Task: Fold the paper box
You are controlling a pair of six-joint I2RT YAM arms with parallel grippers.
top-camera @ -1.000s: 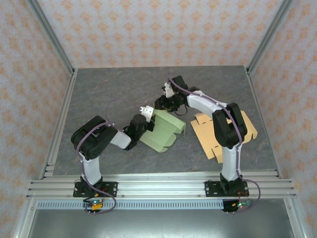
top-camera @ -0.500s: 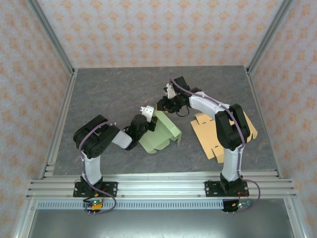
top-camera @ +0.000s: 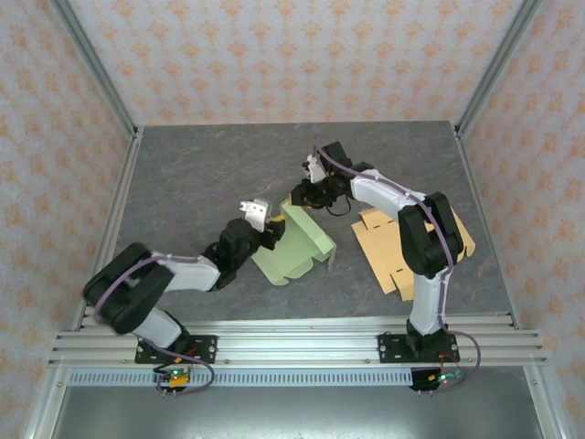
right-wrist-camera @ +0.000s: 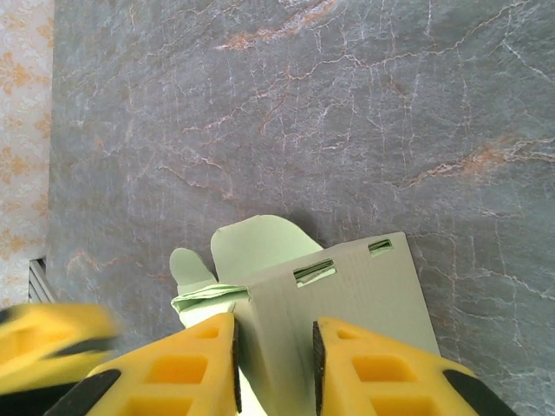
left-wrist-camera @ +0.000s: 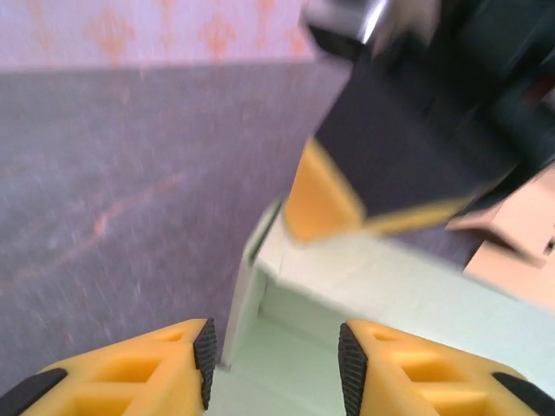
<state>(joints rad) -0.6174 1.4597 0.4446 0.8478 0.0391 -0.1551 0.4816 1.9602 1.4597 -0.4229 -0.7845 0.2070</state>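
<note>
Left gripper (left-wrist-camera: 276,364) stands spread, with a thin upright edge of the green paper box (left-wrist-camera: 390,295) rising in the gap between its pads. Right gripper (right-wrist-camera: 273,347) straddles a slotted panel at the box's far edge, rounded flaps lying just beyond it; whether it actually pinches that panel I cannot tell. Half-formed, the box sits mid-table between the two grippers. Just to its right a flat brown cardboard blank (top-camera: 384,251) lies under the right arm, on the grey marbled table (top-camera: 201,174).
</note>
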